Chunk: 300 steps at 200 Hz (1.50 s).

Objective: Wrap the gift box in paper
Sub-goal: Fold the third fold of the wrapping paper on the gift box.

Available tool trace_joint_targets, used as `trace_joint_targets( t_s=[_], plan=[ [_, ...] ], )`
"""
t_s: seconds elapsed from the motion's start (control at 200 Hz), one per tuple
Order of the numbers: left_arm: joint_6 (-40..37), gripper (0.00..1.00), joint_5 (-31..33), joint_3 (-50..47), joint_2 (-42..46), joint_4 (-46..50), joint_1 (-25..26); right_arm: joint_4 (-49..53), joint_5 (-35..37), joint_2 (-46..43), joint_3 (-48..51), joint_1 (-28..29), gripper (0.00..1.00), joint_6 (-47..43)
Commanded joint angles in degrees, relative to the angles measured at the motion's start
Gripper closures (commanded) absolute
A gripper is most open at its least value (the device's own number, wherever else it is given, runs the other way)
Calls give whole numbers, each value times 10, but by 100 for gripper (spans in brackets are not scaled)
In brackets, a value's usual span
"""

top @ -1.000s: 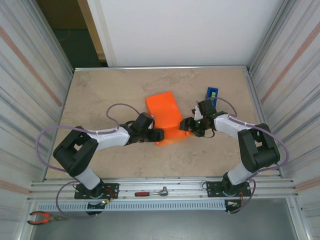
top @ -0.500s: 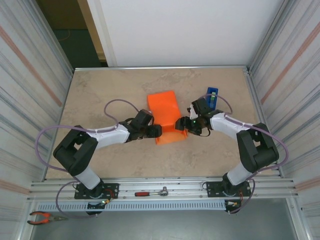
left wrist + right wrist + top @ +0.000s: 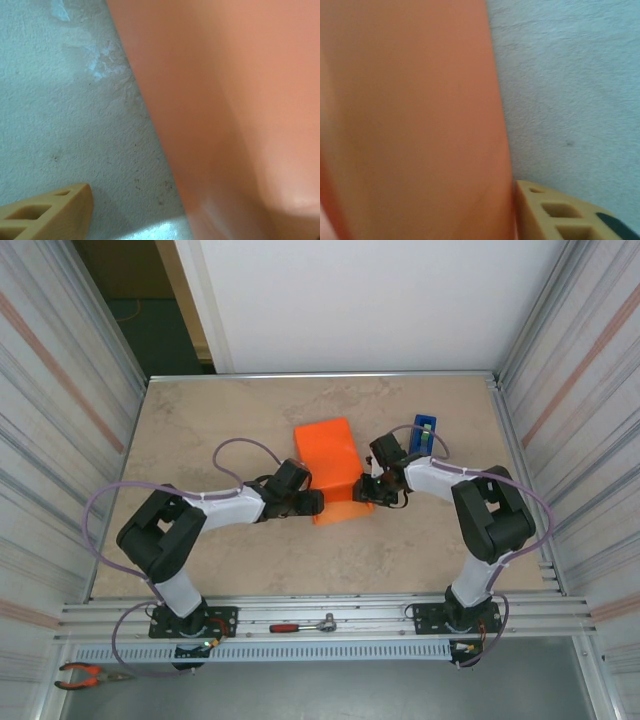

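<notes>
Since the frame a second ago we note little shift on the left, a slight tightening of the near end of the parcel, and a clear move on the right, where the arm has folded in toward mid-bench.

Left side: the left hand (image 3: 310,504) sits at the near left flank of the paper (image 3: 328,455). In its wrist view one tan finger (image 3: 50,210) stands clear of the orange edge with bare bench (image 3: 220,430) between them. We judge this hand spread and gripping nothing.

Centre: the paper lies mid-bench, folded into a long block shape with a raised far part and a lower near part. The gift box is covered, and we take it to be inside the fold.

Right side: the right hand (image 3: 366,490) is against the near right flank of the paper. Its wrist view has one finger (image 3: 555,215) touching the orange edge, but the other is hidden, so we cannot tell whether it pinches the sheet or merely presses it. Just beyond stands the blue tape dispenser (image 3: 424,432), apart from the parcel.

Progress, in our judgement: the long wrap over the box looks done. The near end appears unfinished — its flaps are yet to be creased flat and secured, and we see no tape on the paper.
</notes>
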<state>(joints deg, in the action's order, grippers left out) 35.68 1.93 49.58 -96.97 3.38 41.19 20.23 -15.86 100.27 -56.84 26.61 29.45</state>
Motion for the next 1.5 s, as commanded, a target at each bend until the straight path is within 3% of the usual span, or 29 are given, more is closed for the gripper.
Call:
trace_joint_targets(
  t_s=[0.0,0.1,0.215,0.386,0.466,0.596,0.822,1.037,1.177,1.253,1.318,1.348,1.398,1.423,1.448,1.483,1.498],
  plan=[
    [3,28,37,14,-7,6,-3,9,19,5,-19,16,69,9],
    [7,31,49,11,-3,5,-2,7,31,4,-15,32,76,23],
    [7,35,54,7,2,1,-1,3,42,2,-7,47,78,38],
    [11,42,61,5,8,4,6,14,62,0,-6,43,66,50],
    [20,47,66,5,8,6,11,19,59,-3,-8,36,66,51],
    [39,57,86,9,6,16,23,28,55,-6,-14,37,73,52],
    [71,62,134,23,1,47,49,29,69,-6,-12,47,93,77],
    [99,86,152,26,2,54,58,26,76,-6,-11,52,100,89],
    [107,75,155,31,-4,60,66,26,79,-6,-8,55,100,92],
    [110,89,160,33,-9,61,69,25,79,-6,-7,57,100,92],
    [113,91,159,40,-14,66,69,22,79,-7,-5,58,100,94],
    [116,87,163,44,-16,71,71,22,79,-8,-4,58,100,94],
    [121,73,167,48,-18,78,74,22,80,-8,-4,59,100,95],
    [122,72,165,51,-19,80,76,22,80,-8,-4,59,100,95],
    [122,76,162,52,-21,82,77,22,80,-8,-5,60,100,95],
    [126,100,162,57,-23,89,78,22,81,-8,-4,60,100,96],
    [126,100,162,58,-24,91,78,21,80,-8,-4,60,100,96]
  ],
)
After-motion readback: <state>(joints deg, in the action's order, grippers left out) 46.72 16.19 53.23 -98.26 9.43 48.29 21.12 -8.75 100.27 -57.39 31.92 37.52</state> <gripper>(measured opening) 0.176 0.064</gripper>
